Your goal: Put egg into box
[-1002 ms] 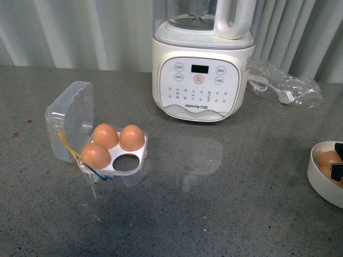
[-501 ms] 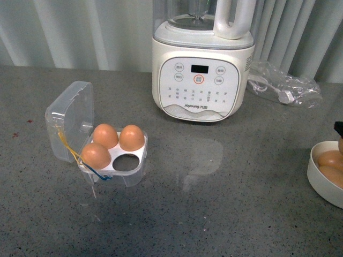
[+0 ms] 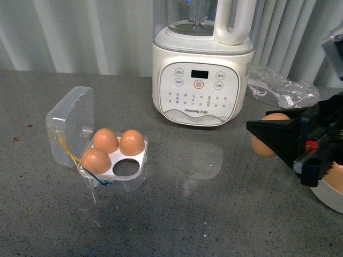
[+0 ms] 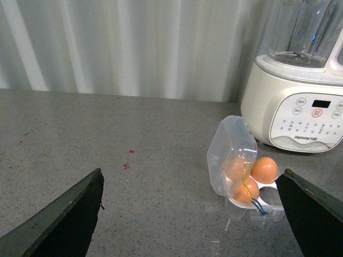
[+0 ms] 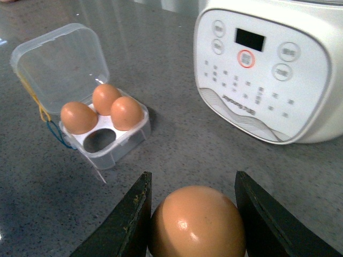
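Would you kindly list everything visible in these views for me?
egg: one, orange-brown, held above the counter
box: one, clear with white tray, lid open, left on the counter
eggs in box: three, orange-brown; one hole empty
appliance: one, cream-white, at the back
plastic bag: one, clear, right of the appliance
bowl: one, white, right edge, partly hidden
counter: one, grey speckled
left gripper: black, open, empty
right gripper: black, shut on the egg
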